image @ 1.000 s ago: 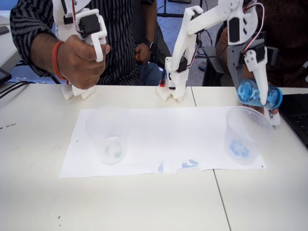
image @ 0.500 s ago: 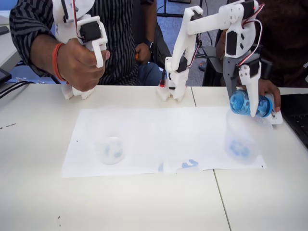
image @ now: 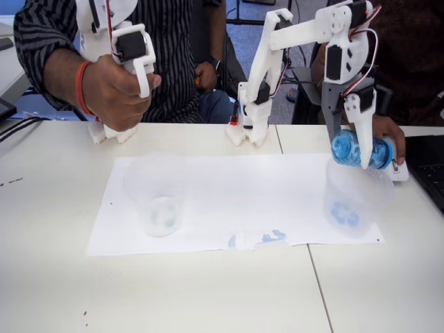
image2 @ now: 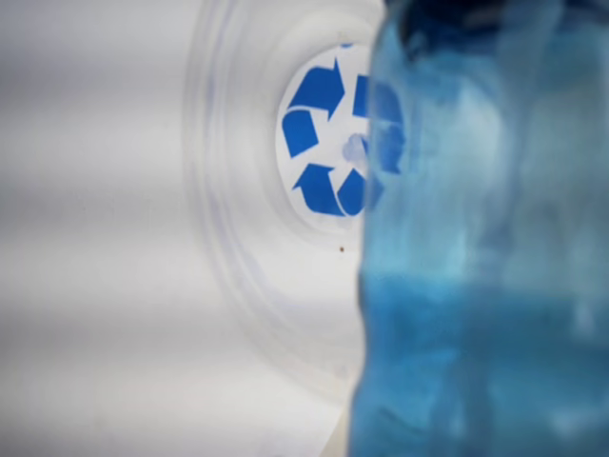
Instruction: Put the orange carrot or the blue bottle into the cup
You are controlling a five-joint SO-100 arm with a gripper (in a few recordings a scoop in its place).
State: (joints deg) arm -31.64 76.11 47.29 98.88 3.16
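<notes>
White bench [image: 208, 291] carries a sheet of white paper [image: 229, 201] with faint blue marks near its front edge. White SO-100 arm [image: 267, 62] rises from its base at the back of the bench and reaches to the right of the fixed view. Fingers [image: 357, 142] point down and pinch the blue bottle [image: 357, 149], which lies sideways between them, off the bench. The cup [image: 354, 198], wide and clear, stands on the right end of the paper directly below the fingers; bottle sits just above its rim. Wrist view: bottle [image2: 485, 248] fills the right side, blurred; cup [image2: 285, 190] below it, blue recycling mark [image2: 328, 133] on its base. A narrower clear cup [image: 156, 198] stands well apart, to the left of the fingers. A person's hand [image: 388, 132] rests just behind the bottle.
</notes>
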